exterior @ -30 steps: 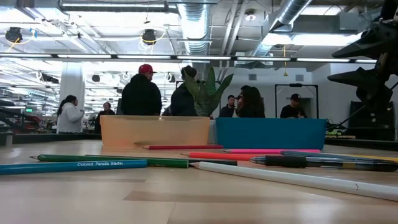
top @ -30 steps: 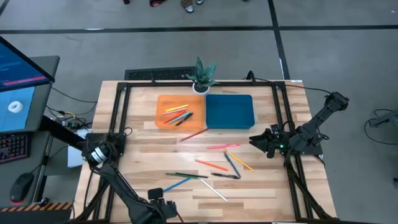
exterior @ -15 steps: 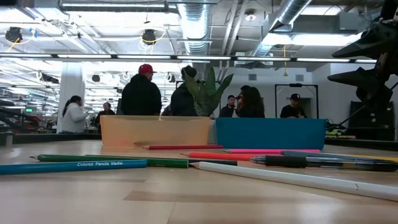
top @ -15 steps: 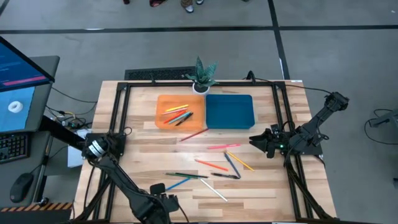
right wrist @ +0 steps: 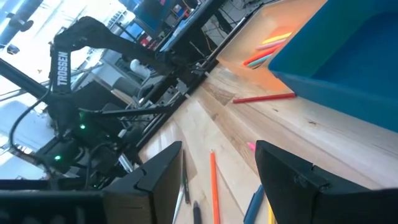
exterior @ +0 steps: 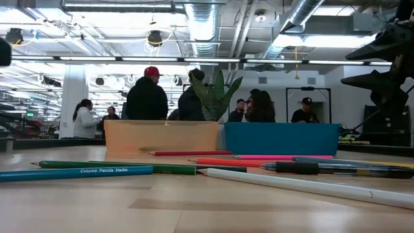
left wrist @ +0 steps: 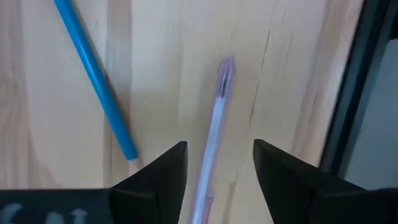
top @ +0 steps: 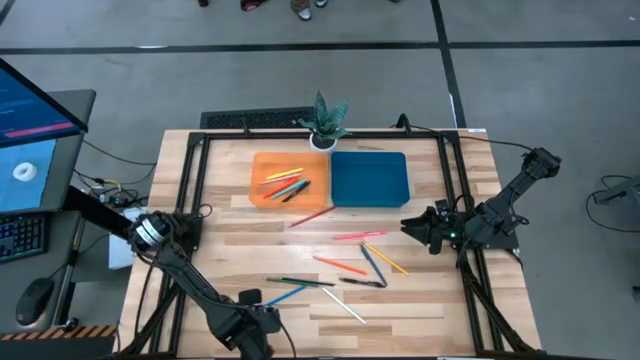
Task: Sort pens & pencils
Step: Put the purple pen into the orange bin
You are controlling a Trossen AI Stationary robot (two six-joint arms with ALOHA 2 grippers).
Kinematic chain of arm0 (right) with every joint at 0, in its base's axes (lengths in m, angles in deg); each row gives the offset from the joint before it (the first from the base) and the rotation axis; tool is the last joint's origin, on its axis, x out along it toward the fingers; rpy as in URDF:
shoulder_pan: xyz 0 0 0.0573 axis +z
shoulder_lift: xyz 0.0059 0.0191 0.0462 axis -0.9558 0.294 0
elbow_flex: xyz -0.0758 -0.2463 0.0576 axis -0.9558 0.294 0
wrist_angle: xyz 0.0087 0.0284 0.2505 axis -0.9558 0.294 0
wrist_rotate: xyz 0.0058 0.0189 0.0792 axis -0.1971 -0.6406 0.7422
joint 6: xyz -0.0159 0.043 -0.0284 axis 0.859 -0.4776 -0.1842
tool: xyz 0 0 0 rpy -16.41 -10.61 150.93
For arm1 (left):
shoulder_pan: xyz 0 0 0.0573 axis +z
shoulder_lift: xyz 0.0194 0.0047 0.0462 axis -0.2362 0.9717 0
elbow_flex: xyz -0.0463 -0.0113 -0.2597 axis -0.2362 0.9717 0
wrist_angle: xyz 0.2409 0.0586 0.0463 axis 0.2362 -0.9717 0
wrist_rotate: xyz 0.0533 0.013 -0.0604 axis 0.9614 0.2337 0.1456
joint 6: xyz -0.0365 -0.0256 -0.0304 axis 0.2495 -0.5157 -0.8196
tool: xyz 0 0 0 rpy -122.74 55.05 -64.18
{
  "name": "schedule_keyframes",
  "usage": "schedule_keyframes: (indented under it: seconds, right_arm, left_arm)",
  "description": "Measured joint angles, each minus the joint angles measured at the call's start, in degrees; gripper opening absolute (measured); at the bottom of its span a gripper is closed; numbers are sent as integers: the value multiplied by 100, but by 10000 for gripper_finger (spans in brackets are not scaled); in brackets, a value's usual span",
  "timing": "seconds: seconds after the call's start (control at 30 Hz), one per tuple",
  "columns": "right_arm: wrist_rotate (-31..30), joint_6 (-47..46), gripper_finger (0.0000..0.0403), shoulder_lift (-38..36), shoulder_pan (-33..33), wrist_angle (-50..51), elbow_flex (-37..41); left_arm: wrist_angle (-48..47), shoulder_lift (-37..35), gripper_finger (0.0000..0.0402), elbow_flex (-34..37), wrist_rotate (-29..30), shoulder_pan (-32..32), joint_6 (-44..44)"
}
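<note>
Scattered pens and pencils [top: 345,268] lie across the near middle of the wooden surface [top: 225,245], while several more rest inside the orange tray [top: 262,165] at the far side, beside the blue tray [top: 370,178] and a small potted plant [top: 326,122]. A red pencil [top: 312,216] lies just in front of the orange tray. The left end effector [left wrist: 216,165] hovers low at the near left edge of the surface, its fingers [left wrist: 160,177] spread apart on either side of a pale purple pen [left wrist: 214,127], with a blue pencil [left wrist: 94,78] just beside it; whether they touch the pen cannot be told. The right end effector [top: 410,227] waits at the right side above the surface, open and empty. People [exterior: 147,97] stand in the room beyond.
</note>
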Motion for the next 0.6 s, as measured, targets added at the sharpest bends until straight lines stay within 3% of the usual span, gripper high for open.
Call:
schedule_keyframes:
  seconds: [0.33,0.6]
  right_arm:
    - [146,0,225,0,0,-4,0]
    - [150,0,225,-2,0,-4,0]
  left_arm:
    - [233,2,165,265,-210,3,237]
    - [319,4,58,330,-163,23,364]
